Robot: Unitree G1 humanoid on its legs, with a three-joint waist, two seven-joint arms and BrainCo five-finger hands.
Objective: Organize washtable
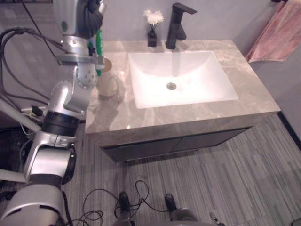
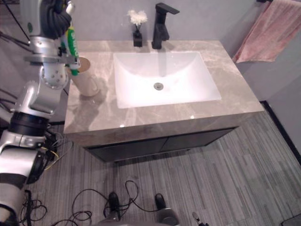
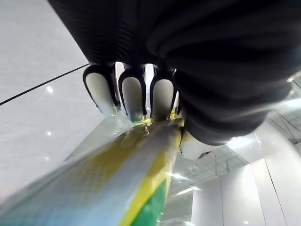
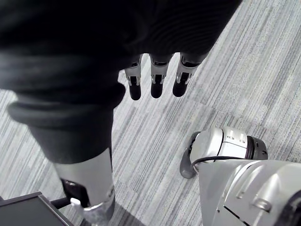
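Observation:
A green and yellow toothpaste tube [image 1: 99,42] is upright in my left hand [image 1: 91,16], whose fingers [image 3: 134,94] curl round it. The hand is raised at the counter's back left, with the tube's lower end just above a cream cup [image 1: 108,82] standing on the grey marble counter [image 1: 188,115]. The tube [image 3: 117,179] runs along the fingers in the left wrist view. My right hand [image 4: 155,80] hangs over the striped floor with its fingers relaxed and nothing in them.
A white sink basin [image 1: 221,89] takes up the counter's middle. A black faucet [image 1: 176,23] and a small black vase of white flowers [image 1: 153,28] stand behind it. A pink towel [image 1: 277,33] hangs on the wall at the right.

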